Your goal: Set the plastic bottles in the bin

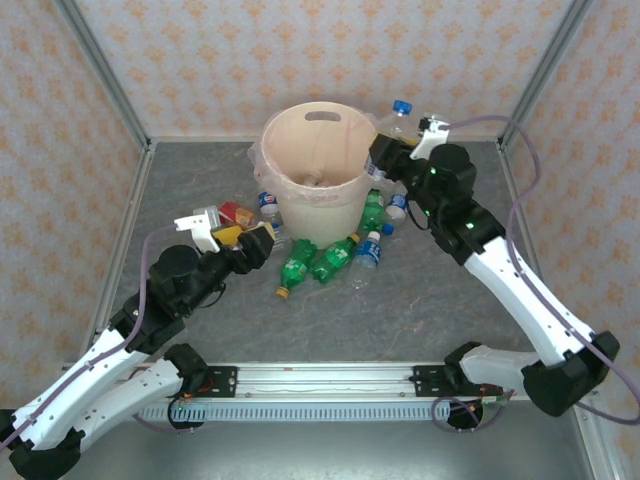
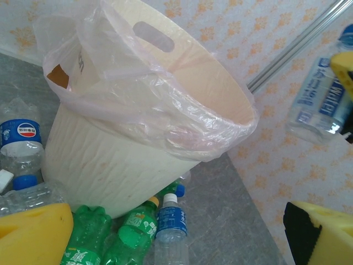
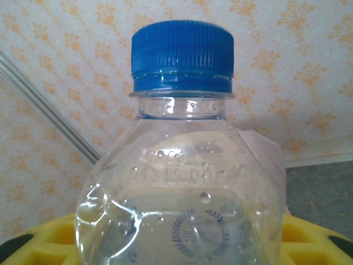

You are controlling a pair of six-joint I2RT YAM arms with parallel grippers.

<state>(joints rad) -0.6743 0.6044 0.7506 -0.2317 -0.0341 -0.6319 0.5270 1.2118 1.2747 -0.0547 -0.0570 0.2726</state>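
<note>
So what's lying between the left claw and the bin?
In the left wrist view, green bottles and a clear blue-labelled bottle lie between the left claw and the bin.
</note>
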